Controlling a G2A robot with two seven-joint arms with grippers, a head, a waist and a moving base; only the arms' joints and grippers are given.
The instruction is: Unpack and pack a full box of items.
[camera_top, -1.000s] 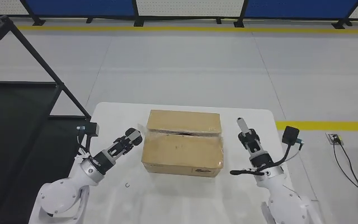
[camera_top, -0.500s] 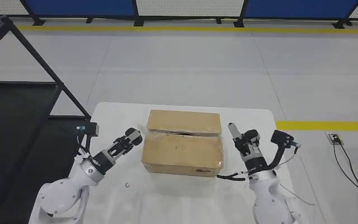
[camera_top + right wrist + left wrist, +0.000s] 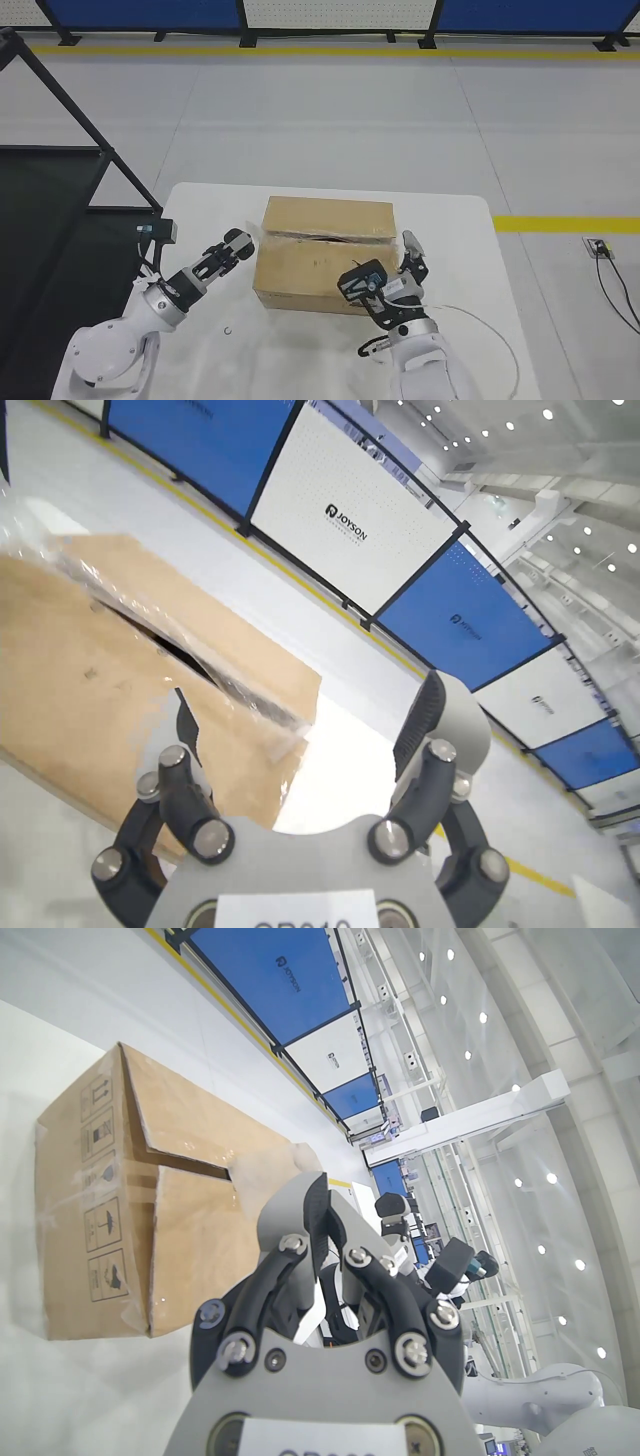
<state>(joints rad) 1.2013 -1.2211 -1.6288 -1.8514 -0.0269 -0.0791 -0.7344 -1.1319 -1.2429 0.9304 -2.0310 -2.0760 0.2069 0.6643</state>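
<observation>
A brown cardboard box (image 3: 325,255) sits mid-table, its top flaps folded down with a dark gap along the seam and loose clear tape at the ends. My left gripper (image 3: 238,242) hovers just off the box's left end, shut with nothing held; in the left wrist view its pads (image 3: 320,1213) meet in front of the box (image 3: 125,1188). My right gripper (image 3: 408,250) is at the box's right front corner, open. In the right wrist view the gripper (image 3: 305,725) straddles the corner of the box (image 3: 100,660), one finger (image 3: 425,720) off to the side over the table.
The white table (image 3: 450,215) has bare room in front and to both sides of the box. A small dark ring-like bit (image 3: 229,331) lies near the front left. A black frame (image 3: 70,110) stands left of the table.
My right arm has swung left from the table's right side to the box's right front corner. The left arm and the box have stayed put.
</observation>
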